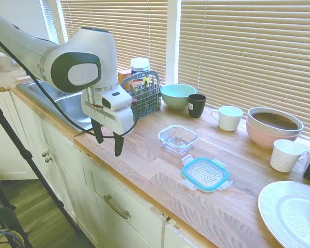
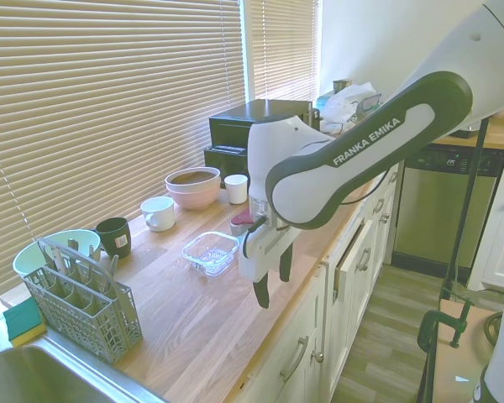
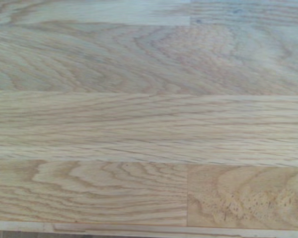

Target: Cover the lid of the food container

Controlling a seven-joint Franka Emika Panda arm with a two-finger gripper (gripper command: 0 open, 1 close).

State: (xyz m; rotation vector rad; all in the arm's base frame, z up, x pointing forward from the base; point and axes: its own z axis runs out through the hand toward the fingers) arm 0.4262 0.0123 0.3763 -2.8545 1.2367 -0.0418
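You see the lid (image 1: 206, 174) is clear with a turquoise rim and fine ridges, the food container (image 1: 177, 138) clear. Under the black-fingered gripper (image 1: 108, 141) the countertop (image 3: 149, 124) shows light oak grain. The bowls are mint-green (image 1: 177, 95) and pink (image 1: 274, 126).

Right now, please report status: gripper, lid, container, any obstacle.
Gripper open, empty, above bare countertop. Lid flat on counter, beside the food container, not on it. Path to lid looks clear.

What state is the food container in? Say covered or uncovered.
Uncovered. The food container sits open and empty on the counter; the lid lies flat beside it, apart.
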